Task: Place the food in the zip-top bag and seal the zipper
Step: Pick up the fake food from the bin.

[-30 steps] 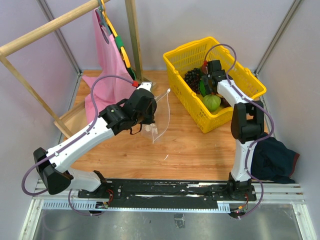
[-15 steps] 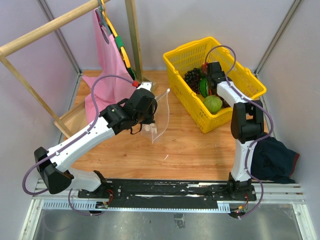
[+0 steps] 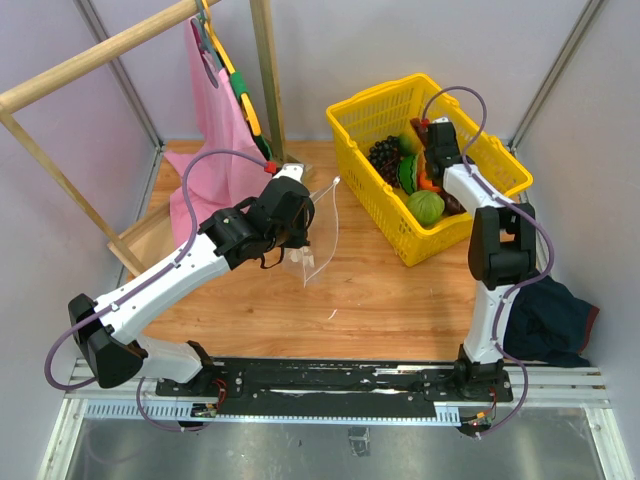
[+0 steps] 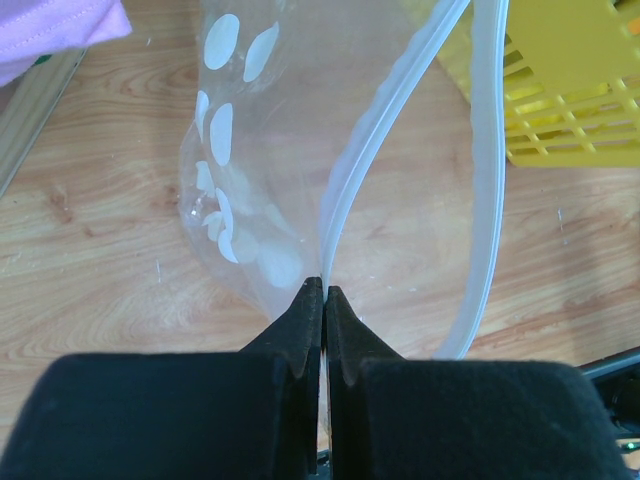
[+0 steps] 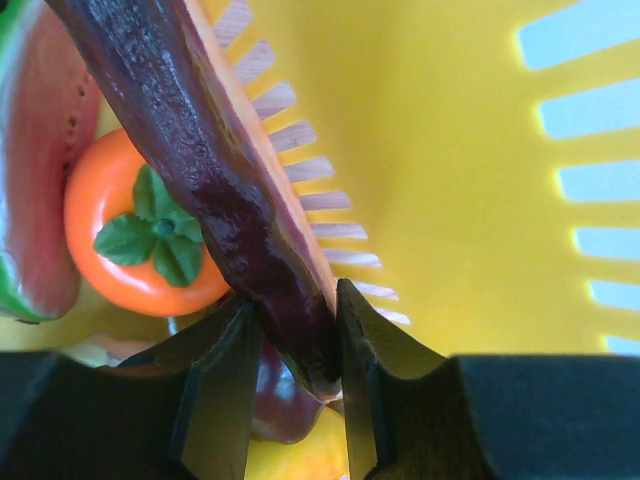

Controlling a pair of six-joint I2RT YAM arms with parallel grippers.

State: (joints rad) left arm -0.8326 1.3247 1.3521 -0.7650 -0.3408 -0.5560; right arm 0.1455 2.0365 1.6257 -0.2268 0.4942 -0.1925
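Yellow basket [image 3: 375, 93] walls right gripper [image 5: 292, 310] closing on slice [image 5: 200, 150] | left gripper [image 4: 324, 290] pinching zipper [image 4: 333, 205]

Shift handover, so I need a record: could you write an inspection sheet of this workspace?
Surface: wooden tabletop, nothing spilled seen.
Job's things: zip-top bag held up, zipper open; long slice and green melon in yellow basket.
Clutter: pink cloth on rack; dark cloth at right.
End effectors: left end effector shut on bag; right end effector closing on long slice.
Cables: purple cables looping over each arm.
Surroundings: plain grey walls.
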